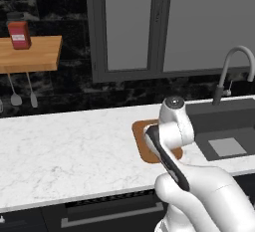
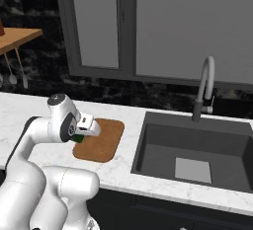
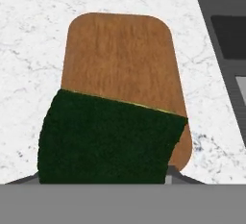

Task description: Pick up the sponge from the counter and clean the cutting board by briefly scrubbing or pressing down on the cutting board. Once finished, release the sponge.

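Sponge held in jaws above cutting board.

Dark green sponge with a thin yellow edge along its far side, lying right at the jaws and close against the hand camera, tilted slightly; whether touching the board below, cannot tell. Seen in the right base view as a small green patch tucked under the hand. Brown wooden cutting board with rounded corners, flat, stretching out ahead of the jaws and partly hidden beneath the sponge. White grey-veined marble counter spreading on both sides of the jaws and beyond the board's far end.
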{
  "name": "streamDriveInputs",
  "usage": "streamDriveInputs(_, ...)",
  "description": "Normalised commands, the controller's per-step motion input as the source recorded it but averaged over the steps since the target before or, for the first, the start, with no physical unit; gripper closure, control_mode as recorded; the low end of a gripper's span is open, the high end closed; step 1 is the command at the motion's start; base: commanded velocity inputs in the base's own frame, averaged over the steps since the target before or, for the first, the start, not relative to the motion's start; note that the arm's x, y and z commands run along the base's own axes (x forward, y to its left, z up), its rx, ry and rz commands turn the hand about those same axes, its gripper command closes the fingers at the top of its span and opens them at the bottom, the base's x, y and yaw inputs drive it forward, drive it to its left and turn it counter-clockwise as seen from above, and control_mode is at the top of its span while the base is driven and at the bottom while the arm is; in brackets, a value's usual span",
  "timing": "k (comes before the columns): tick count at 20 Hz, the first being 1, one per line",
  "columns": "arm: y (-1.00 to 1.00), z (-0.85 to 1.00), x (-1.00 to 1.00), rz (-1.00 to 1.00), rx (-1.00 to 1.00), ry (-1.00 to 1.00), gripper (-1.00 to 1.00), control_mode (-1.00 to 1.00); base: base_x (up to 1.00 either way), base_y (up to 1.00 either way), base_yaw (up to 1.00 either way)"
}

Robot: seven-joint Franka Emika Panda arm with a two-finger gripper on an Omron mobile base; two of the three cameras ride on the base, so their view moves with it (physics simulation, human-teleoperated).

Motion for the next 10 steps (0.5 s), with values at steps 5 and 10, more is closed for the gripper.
streamDriveInputs(5, -0.25, 0.0, 0.0, 0.0, 0.04, 0.0, 1.0, -1.0, 0.0, 0.0, 0.0)
streamDriveInputs(10, 0.28, 0.0, -0.11, 0.0, 0.0, -0.01, 1.0, -1.0, 0.0, 0.0, 0.0)
